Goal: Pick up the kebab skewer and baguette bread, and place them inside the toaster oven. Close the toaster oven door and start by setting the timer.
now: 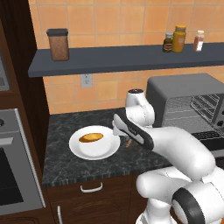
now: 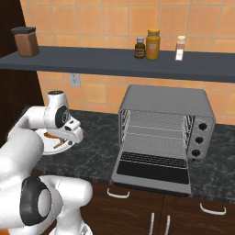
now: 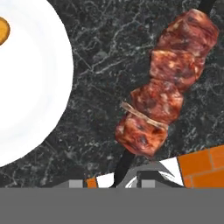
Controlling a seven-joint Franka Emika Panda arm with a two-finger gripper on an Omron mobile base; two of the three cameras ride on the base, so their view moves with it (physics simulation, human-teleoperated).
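**Dark marble counter, hand low beside the plate**

Dark speckled counter (image 1: pixel 83 164) runs under an orange tile wall, grey shelf (image 2: pixel 114 64) above with jars. White plate (image 1: pixel 94 142) sits on the counter with the baguette bread (image 1: pixel 91 137) on it. My gripper (image 1: pixel 122 136) is down just right of the plate's rim; my forearm covers the fingertips in the left base view, and the hand view doesn't show them clearly, so I cannot tell how far apart they stand or whether they have hold of anything. Kebab skewer (image 3: pixel 164 83) is right at my hand, beside the plate and apart from its rim, meat chunks in a row along the dark stick. Toaster oven (image 2: pixel 167 124) stands well to the right, toaster oven door (image 2: pixel 153 170) dropped flat open, wire rack (image 2: pixel 156 147) bare inside.
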